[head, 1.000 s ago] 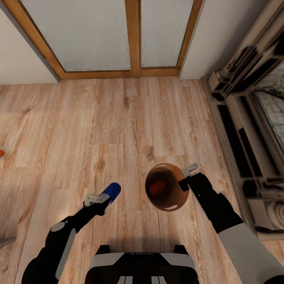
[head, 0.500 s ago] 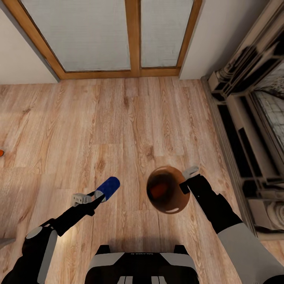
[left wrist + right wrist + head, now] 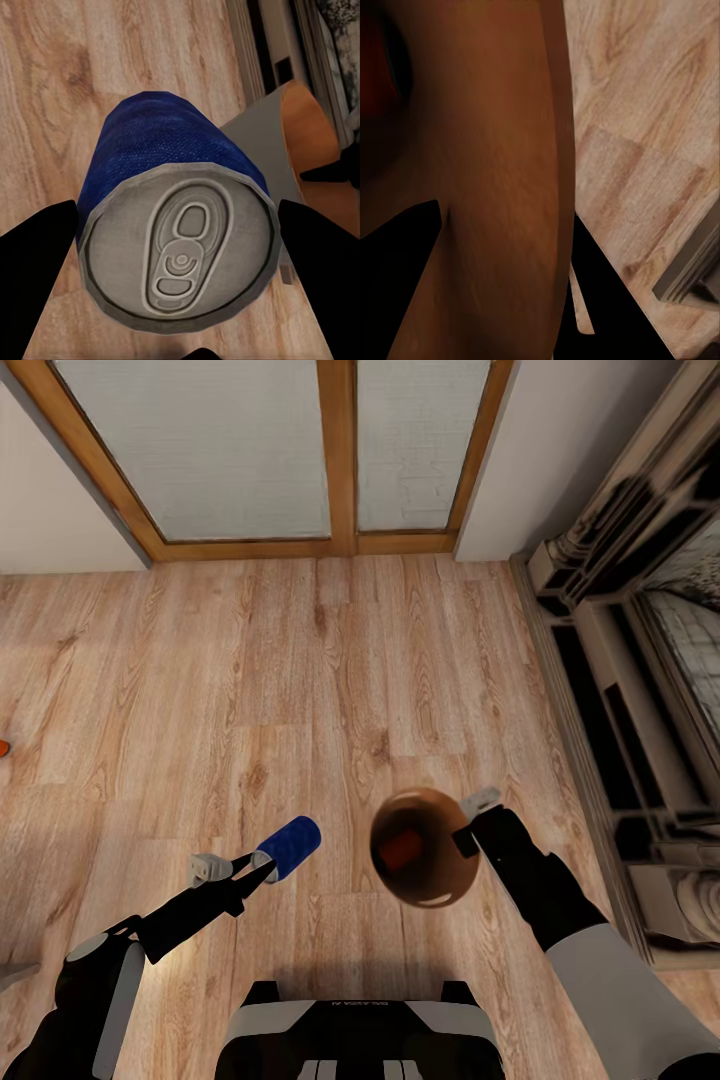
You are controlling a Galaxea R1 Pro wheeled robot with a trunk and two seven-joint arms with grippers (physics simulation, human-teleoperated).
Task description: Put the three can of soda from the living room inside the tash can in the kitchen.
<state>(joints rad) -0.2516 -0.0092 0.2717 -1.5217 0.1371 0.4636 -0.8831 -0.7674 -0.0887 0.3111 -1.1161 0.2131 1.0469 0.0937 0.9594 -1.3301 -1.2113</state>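
In the head view my left gripper (image 3: 262, 863) is shut on a dark blue can of soda (image 3: 288, 847), held above the wood floor and pointing toward the tash can (image 3: 440, 880). The left wrist view shows the can's silver top (image 3: 180, 255) between my black fingers (image 3: 34, 277), with the bin's grey wall (image 3: 259, 142) just beyond. My right gripper (image 3: 467, 822) is shut on the bin's rim and holds it off the floor. An orange can (image 3: 403, 848) lies inside. The right wrist view shows the bin's copper-brown inner wall (image 3: 487, 172) between the fingers (image 3: 405, 232).
A brick fireplace with a pale carved surround (image 3: 640, 690) runs along the right. Wood-framed glazed doors (image 3: 335, 460) close the far wall. A small orange object (image 3: 3, 747) lies on the floor at the left edge. My own base (image 3: 360, 1030) fills the bottom.
My left arm drew back, then swung the blue can a little right toward the bin. The bin in my right gripper sank slightly.
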